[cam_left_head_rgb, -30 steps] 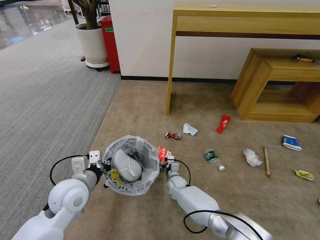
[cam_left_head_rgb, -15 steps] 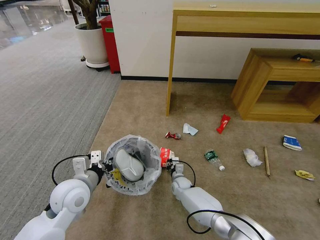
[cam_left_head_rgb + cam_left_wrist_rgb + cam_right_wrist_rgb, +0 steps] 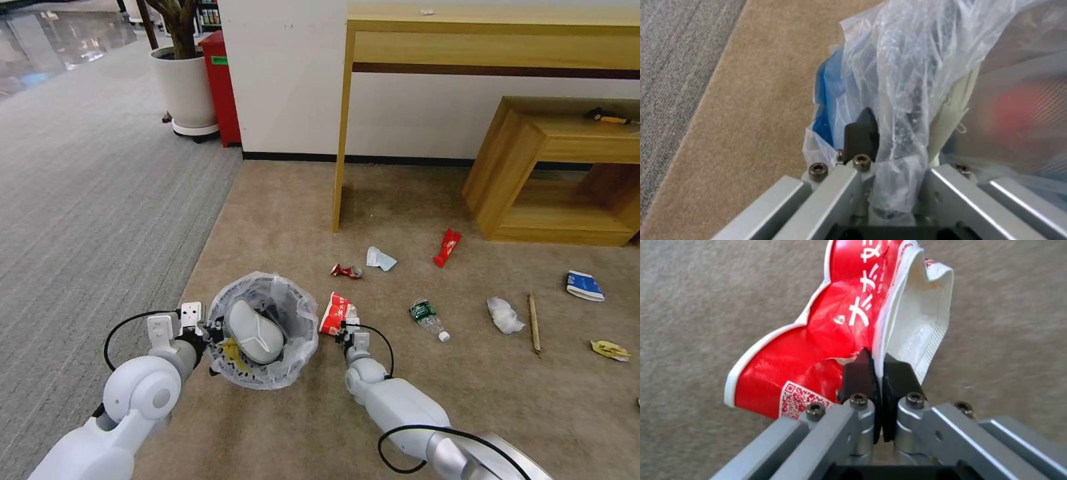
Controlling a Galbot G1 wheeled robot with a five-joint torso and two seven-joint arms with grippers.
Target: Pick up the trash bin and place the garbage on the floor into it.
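**Cup in the claw, bin held close by**

Beige floor (image 3: 400,413) spreads out in front of you, with a wooden desk (image 3: 493,40) and a low wooden shelf (image 3: 553,167) by the white wall. You hold the trash bin (image 3: 263,330) with the left gripper (image 3: 889,146), whose claw is pinched shut on the bag-covered rim. A white slipper (image 3: 252,331) lies inside the bin.

Your right gripper (image 3: 878,365) sits just beside the bin, on its right. Its claw is closed tight on the crushed cup (image 3: 835,323), pinching the bent paper wall. The cup looks light and soft, so it should bend and could slip out. Holding it by a folded edge, as you do now, seems a good spot.

Other garbage lies apart on the floor: a bottle (image 3: 425,317), a paper wad (image 3: 504,315), a blue-white carton (image 3: 585,286), a wooden stick (image 3: 533,323), a crushed red can, a red wrapper and a yellow wrapper (image 3: 609,349). The bottle is round and may roll, so grab it across its middle.
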